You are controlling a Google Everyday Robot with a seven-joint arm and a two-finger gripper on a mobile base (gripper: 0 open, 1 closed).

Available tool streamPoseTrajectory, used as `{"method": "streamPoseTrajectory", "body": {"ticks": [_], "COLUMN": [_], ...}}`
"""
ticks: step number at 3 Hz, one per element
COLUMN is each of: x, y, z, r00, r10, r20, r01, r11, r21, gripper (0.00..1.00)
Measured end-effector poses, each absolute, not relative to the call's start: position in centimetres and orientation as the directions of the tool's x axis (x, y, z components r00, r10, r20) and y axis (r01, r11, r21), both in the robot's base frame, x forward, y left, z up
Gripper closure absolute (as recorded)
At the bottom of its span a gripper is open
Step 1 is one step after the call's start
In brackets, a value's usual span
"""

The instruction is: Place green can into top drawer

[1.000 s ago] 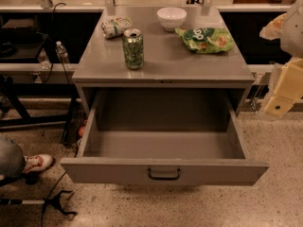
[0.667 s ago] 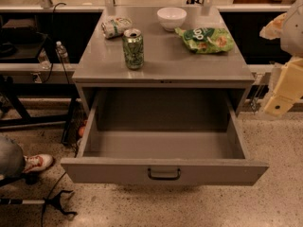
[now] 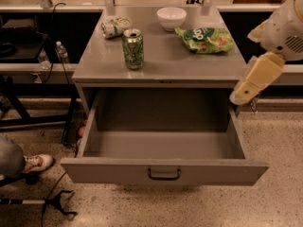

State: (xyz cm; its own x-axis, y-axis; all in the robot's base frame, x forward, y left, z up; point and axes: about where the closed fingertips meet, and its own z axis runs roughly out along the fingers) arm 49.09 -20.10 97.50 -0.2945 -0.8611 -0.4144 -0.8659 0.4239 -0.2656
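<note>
Looks like a robot lab or workshop: speckled hard floor [image 3: 284,145], a grey metal cabinet [image 3: 189,65] with its drawer [image 3: 118,171] open, dark benches [image 3: 28,69] behind, stand legs [image 3: 57,203] at the lower left corner. The gripper [image 3: 242,94] hangs beside the cabinet's right edge.

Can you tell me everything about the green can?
The green can is slim and shiny, like metal, with a silver top and pale leafy marks. It stands upright and undented on the grey cabinet top, near its front left, touching nothing else. The gripper is off to the right, well apart from it.
</note>
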Motion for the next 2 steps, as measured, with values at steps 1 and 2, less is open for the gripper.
{"method": "streamPoseTrajectory", "body": {"ticks": [1, 2], "x": [52.3, 56.7], "y": [-18.8, -15.6], "z": [95.0, 91.8], "r00": [-0.355, -0.405], "r10": [-0.765, -0.603], "r20": [-0.537, -0.687], "r01": [-0.84, -0.817], "r11": [0.514, 0.576], "r21": [-0.177, -0.024], "gripper": [0.0, 0.0]}}
